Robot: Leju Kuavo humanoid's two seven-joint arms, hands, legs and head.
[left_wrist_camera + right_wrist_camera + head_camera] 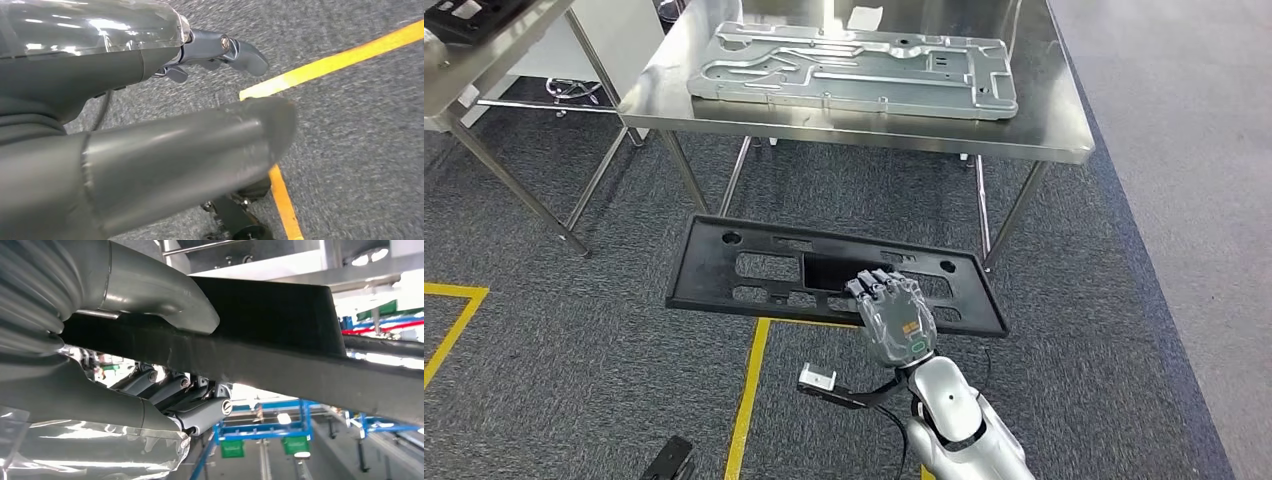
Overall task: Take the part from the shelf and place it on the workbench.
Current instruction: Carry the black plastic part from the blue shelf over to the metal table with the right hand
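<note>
My right robot hand covers the black part's middle edge, fingertips lost inside its opening. Beyond the part, the surface is cut off at the frame's top.

Even overhead light is glaring on the shiny steel workbench; motion blur is smearing the grey carpet floor.

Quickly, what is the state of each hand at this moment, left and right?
Left hand: holds nothing; whether its fingers are open or curled cannot be told.
Right hand: holding the black part, thumb on one face and fingers on the other.
</note>
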